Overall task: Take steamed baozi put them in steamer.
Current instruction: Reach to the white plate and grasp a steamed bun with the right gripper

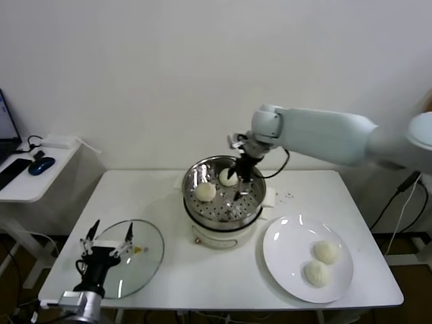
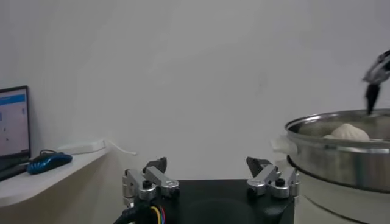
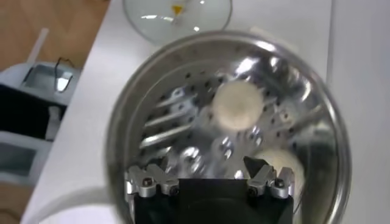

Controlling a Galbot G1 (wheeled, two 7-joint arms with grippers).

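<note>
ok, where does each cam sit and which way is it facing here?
Head: on the robot's head, looking forward and down at the table; both arms show, right gripper open over the steamer, left gripper open above the glass lid.
Left wrist: low, facing sideways; own fingers, steamer wall beyond.
Right wrist: straight down into the steamer; own fingers.
Shared: all three show the steamer and a baozi in it.

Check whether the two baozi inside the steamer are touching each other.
Apart. In the head view the nearer baozi and the farther baozi show perforated steamer floor between them; the right wrist view shows the same gap.
</note>
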